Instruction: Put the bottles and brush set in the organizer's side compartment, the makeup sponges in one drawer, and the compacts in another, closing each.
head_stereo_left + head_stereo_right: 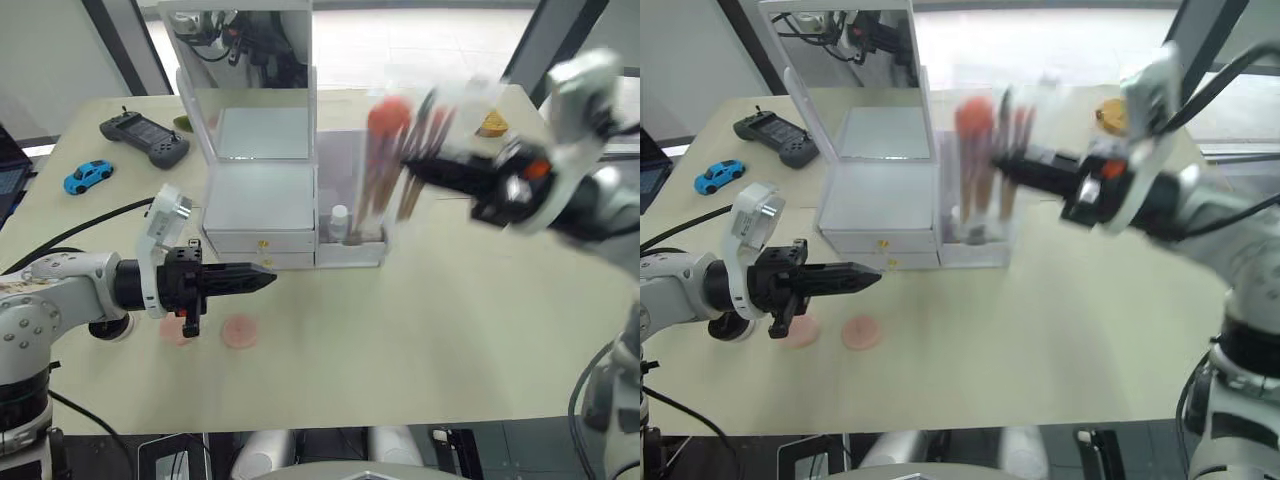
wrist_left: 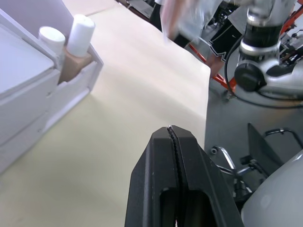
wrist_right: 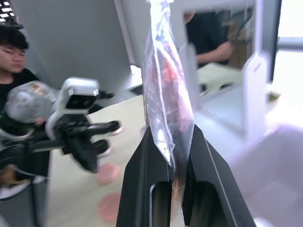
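The white organizer [image 1: 262, 200] stands mid-table with its mirror lid up and both gold-knobbed drawers [image 1: 262, 243] pushed in. Two white-capped bottles [image 2: 78, 40] stand in its side compartment [image 1: 335, 170]. Just above that bin hangs the brush set [image 1: 400, 150], a clear pouch of brushes, with my right gripper [image 1: 425, 165] shut on its lower end [image 3: 165, 94]. My left gripper [image 1: 265, 278] is shut and empty, hovering low in front of the drawers. Two pink makeup sponges [image 1: 240, 332] [image 1: 800, 332] lie on the table beneath it. The compacts are on the table by my left arm.
A black controller [image 1: 145, 138] and a blue toy car [image 1: 88, 176] lie at the far left. An orange object [image 1: 492, 125] sits at the far right corner. A black cable [image 1: 90, 225] runs along the left. A person [image 3: 14, 47] sits off the left side of the table.
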Motion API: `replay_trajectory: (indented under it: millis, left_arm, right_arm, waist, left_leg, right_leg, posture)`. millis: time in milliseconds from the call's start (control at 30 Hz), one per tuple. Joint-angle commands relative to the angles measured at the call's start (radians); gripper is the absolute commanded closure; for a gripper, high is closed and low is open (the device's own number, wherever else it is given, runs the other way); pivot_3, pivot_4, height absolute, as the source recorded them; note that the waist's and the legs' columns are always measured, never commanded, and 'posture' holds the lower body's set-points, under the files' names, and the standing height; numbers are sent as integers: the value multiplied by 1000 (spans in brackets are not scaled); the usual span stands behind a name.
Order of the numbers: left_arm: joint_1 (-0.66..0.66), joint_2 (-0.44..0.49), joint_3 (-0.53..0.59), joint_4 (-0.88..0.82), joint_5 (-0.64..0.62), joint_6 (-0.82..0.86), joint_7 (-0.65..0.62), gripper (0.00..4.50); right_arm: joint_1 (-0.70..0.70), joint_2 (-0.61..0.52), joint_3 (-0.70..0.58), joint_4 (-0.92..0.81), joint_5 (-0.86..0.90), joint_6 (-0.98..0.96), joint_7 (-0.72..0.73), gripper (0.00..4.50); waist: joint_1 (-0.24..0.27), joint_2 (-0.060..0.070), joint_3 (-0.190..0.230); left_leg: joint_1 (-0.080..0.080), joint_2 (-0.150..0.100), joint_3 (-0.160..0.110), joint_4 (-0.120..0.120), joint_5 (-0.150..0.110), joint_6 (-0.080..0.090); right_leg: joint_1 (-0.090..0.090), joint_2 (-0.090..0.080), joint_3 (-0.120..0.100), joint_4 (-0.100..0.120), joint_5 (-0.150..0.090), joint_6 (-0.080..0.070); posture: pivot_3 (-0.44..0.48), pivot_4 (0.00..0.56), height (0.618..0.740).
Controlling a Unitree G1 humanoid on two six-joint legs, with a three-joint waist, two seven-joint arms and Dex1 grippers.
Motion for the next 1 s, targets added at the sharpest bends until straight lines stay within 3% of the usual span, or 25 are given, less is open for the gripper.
replay_trajectory:
  millis: [33,167,333,433,700,1000]
  left_arm:
    - [-6,-40,3,-6,57,-135,-16,4500]
    - [6,-24,-27,14,45,-140,-69,4500]
    - [21,-14,-23,23,13,-127,-72,4500]
    - [32,-10,-16,15,-6,-120,-60,4500]
    - [32,-9,-5,22,-50,-102,-16,4500]
    - [20,1,-13,32,-73,-96,2,4500]
  right_arm:
    - [-83,-17,195,148,-317,-215,188,4485]
    - [-227,80,331,491,-584,-514,358,4485]
    - [-424,235,344,955,-745,-803,477,4485]
    - [-499,314,333,1140,-787,-893,538,4485]
    - [-579,455,274,1355,-839,-977,592,4485]
    - [-540,501,257,1475,-937,-1078,595,4485]
  waist:
    - [-1,-1,1]
    - [-9,-3,2]
    - [-29,-2,7]
    - [-38,-2,7]
    - [-58,0,8]
    - [-64,0,8]
  left_leg:
    - [0,0,0,0,0,0]
    - [-1,-1,2,2,0,0]
    - [-5,0,2,2,0,0]
    - [-5,0,-1,2,0,0]
    - [-5,0,-4,3,0,0]
    - [-5,-1,-5,3,0,-1]
  right_leg:
    - [0,0,0,0,0,0]
    - [-1,-2,2,1,0,0]
    - [-5,-1,1,2,0,0]
    - [-4,-1,-1,3,1,0]
    - [-3,0,-3,4,1,0]
    - [-3,1,-4,5,1,0]
  posture:
    - [0,150,734]
    - [0,150,734]
    - [0,150,734]
    - [0,150,734]
    - [0,150,734]
    - [0,150,734]
